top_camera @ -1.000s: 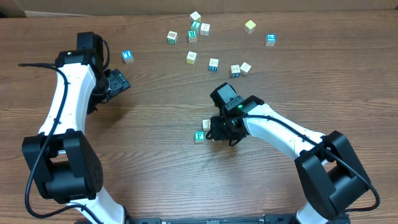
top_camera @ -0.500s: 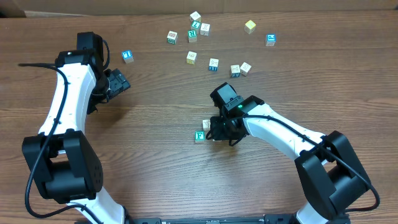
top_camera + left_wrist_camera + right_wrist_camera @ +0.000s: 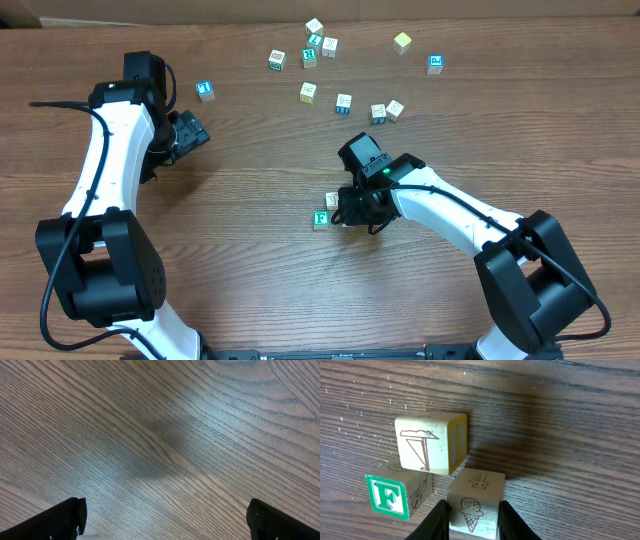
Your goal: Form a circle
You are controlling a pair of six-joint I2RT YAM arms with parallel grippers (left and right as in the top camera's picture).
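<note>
The right gripper is clamped on a cream cube marked 4, holding it just beside the start of the circle: a yellow-sided cube and the green F cube, just past its fingertips. I judge placing is the step in hand. Next comes a clean release without nudging the neighbours, then fetching from the loose cubes well beyond. The left gripper hangs wide apart over bare table.

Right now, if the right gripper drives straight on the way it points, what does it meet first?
The ice-cream block between its fingers leads; it would likely meet the table beside the yellow-sided block.
</note>
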